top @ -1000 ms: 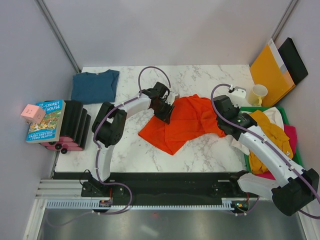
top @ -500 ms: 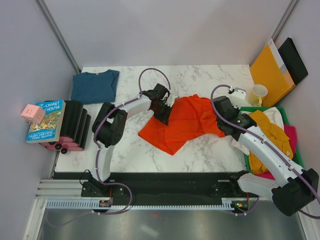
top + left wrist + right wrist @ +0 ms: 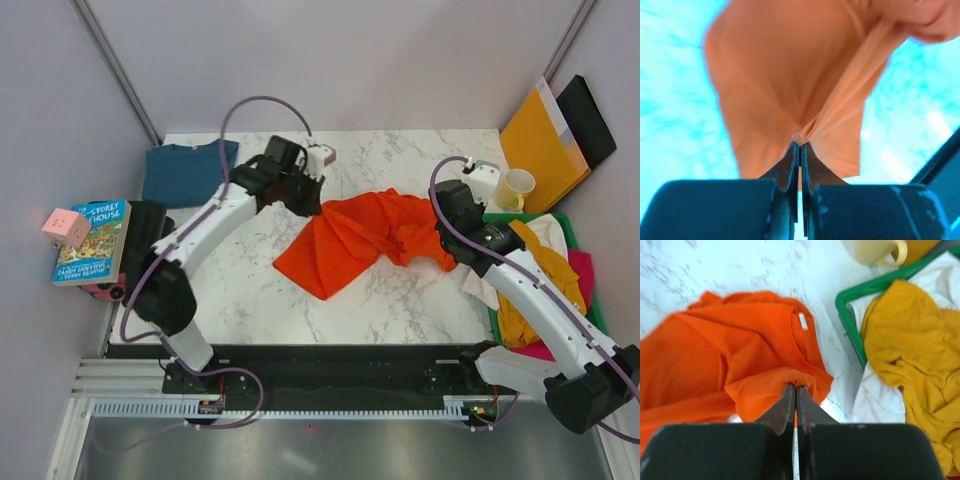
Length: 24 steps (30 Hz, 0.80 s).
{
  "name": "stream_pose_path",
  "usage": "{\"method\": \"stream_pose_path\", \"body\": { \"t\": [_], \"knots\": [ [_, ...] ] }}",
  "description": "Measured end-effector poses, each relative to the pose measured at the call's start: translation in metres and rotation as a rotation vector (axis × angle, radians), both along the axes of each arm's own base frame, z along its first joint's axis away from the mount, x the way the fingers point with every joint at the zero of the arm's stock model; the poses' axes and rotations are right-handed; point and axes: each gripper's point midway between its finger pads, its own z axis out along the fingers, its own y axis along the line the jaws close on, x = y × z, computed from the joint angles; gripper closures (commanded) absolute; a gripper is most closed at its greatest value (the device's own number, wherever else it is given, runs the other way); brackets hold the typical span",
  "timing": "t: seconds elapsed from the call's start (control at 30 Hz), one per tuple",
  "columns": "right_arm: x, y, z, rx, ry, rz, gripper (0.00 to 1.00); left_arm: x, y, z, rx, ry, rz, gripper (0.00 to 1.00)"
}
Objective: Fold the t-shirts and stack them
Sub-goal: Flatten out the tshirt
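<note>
Now, with the left end effector [image 3: 800, 145] clamped shut on a bunched edge of the bright orange-red soft cloth t-shirt [image 3: 365, 235] and the right end effector [image 3: 795, 386] pinched shut on a fold near its collar, draw apart evenly – enough to stretch the crumpled cloth lying mid-way across the white marbled table [image 3: 400, 160], not enough to slip either pinch. Keep both grips level and spread flat in the middle, clear of the green plastic bin [image 3: 842, 302] holding a mustard-yellow cloth shirt [image 3: 910, 340] – and well apart from the folded dark teal-blue cloth t-shirt [image 3: 185, 172] at the far left corner, probably the base of the stack.
</note>
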Motion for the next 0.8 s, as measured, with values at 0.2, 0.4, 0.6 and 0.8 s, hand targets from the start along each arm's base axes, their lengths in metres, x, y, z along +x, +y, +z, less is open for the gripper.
{"method": "stream_pose_path", "body": {
  "t": [0.2, 0.4, 0.6, 0.8],
  "knots": [
    [0.012, 0.0, 0.074, 0.014, -0.145, 0.013, 1.0, 0.013, 0.092, 0.152, -0.153, -0.272, 0.197, 0.98],
    [0.008, -0.007, 0.162, 0.038, -0.319, 0.025, 1.0, -0.004, 0.212, 0.253, -0.133, -0.523, 0.462, 0.98],
    [-0.014, -0.02, 0.214, 0.037, -0.422, 0.041, 1.0, -0.076, 0.225, 0.306, -0.125, -0.697, 0.466, 0.98],
    [-0.038, -0.035, 0.253, 0.015, -0.487, 0.058, 1.0, -0.122, 0.229, 0.339, -0.15, -0.797, 0.485, 0.98]
  ]
}}
